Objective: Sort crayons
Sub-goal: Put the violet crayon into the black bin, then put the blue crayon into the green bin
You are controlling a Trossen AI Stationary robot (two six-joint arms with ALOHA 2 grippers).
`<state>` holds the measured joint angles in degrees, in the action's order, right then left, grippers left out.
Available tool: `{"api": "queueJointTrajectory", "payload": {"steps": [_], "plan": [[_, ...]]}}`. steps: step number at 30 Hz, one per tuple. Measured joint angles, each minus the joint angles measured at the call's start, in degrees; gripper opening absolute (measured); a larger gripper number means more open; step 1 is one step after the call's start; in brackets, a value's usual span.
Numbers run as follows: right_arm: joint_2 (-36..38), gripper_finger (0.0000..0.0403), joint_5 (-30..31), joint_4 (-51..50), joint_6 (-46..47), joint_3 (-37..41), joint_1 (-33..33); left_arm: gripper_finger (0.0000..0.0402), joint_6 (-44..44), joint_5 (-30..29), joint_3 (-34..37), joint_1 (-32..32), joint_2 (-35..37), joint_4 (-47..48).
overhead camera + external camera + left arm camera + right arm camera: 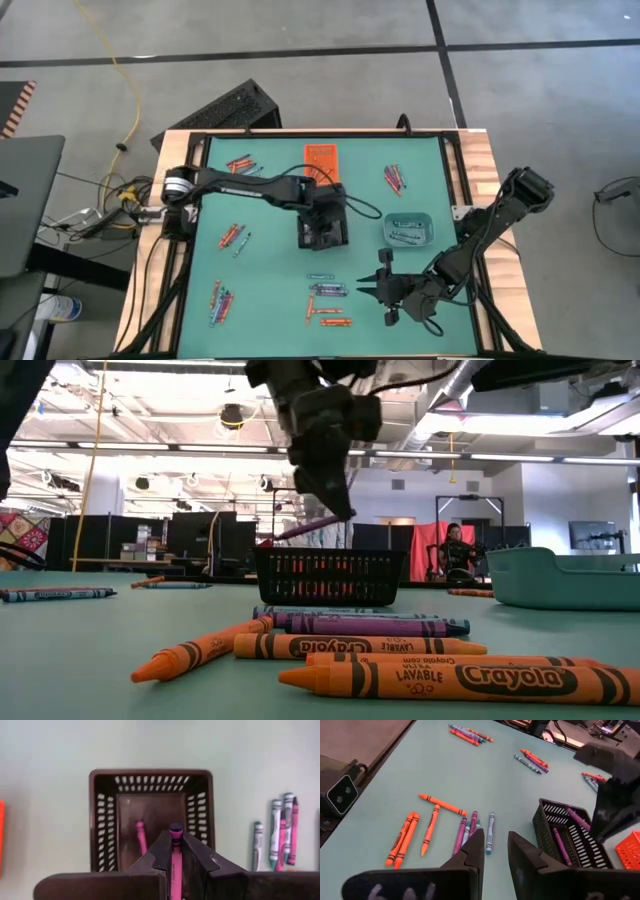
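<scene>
Left gripper (174,851) is held directly above the black mesh bin (322,228), jaws clenched on a purple crayon (174,865) whose tip points down over the bin's opening. A second purple crayon (141,836) is seen lying inside the bin. Right gripper (496,851) is poised well above the counter (275,270), beside the bin, jaws parted with nothing between them. Loose crayons (437,827) in orange, purple and teal are scattered on the counter just before the bin; a teal bin (408,229) is set beside it.
</scene>
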<state>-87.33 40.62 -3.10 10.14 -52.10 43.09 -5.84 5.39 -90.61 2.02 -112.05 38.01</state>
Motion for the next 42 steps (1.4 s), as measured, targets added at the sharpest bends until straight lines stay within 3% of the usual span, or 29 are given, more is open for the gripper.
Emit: {"api": "queueJointTrajectory", "payload": {"steps": [3, 9, 15, 20, 22, 27, 33, 37, 42], "plan": [[0.00, 0.0081, 0.00, -0.12, 0.45, 0.00, 0.00, 0.0028, 0.60, 0.13, -1.57, 0.46, -1.97, 2.81], [0.00, 0.0081, 2.80, -3.20, 4.21, 0.00, -0.17, 0.0087, 1.30, -1.79, -4.26, 1.30, -2.47, 7.60], [-0.20, 0.0081, 4.57, -7.62, 10.87, 0.00, -1.83, 0.0128, 0.84, -3.25, -12.00, 2.64, -2.42, 19.84], [-0.75, 0.0081, 4.77, -6.61, 14.50, 2.45, -3.55, 0.0132, -2.69, -12.19, -12.10, 1.04, -0.07, 32.34], [-0.92, 0.0081, 5.07, -3.44, 13.56, 5.31, -4.24, 0.0131, -4.95, -15.93, -9.02, -0.51, 2.52, 33.85], [0.29, 0.0081, 5.91, 6.31, 13.40, 10.57, -8.03, 0.0130, -9.26, -16.85, 3.62, -5.27, 13.06, 26.80], [0.46, 0.0081, -1.69, 19.53, 12.45, 14.29, -13.80, 0.0129, -12.63, -15.94, 26.05, -13.18, 30.49, 0.91], [0.48, 0.0081, -6.48, 29.72, 10.70, 17.31, -18.15, 0.0129, -14.61, -12.27, 39.00, -19.11, 37.85, -15.11], [0.48, 0.0081, -11.66, 41.47, 7.55, 21.06, -22.38, 0.0129, -25.52, -21.80, 47.00, -22.79, 41.84, -15.76]]}}
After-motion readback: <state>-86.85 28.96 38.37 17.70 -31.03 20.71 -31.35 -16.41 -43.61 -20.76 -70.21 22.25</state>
